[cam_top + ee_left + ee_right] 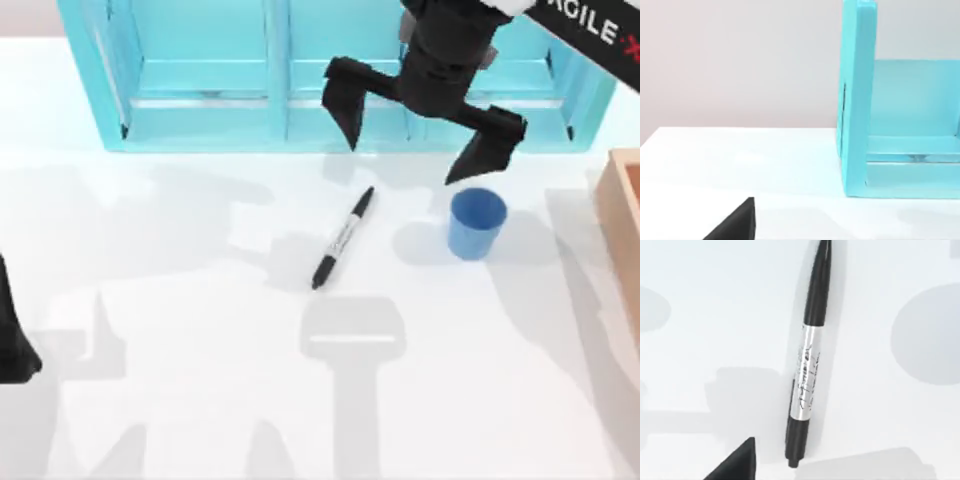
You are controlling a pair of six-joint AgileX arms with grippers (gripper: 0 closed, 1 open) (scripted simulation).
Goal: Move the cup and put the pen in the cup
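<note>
Hovering right gripper (pixel 424 132) | fingers apart | pen (pixel 342 238) below-left, cup (pixel 475 223) below-right

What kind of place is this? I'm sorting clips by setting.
Probably a simulated tabletop test bench: a bare white table, a turquoise shelf at its back, and just a pen and a cup beneath the open right gripper. The left gripper sits at the left edge.

We work over a white table (pixel 180 400). The turquoise shelf unit (pixel 200 90) stands along its far edge. Before the shelf unit lies the pen (pixel 342 238), flat and slanted; the blue cup (pixel 475 223) stands upright near it, apart. A wooden box (pixel 622 215) sits right of the cup.
</note>
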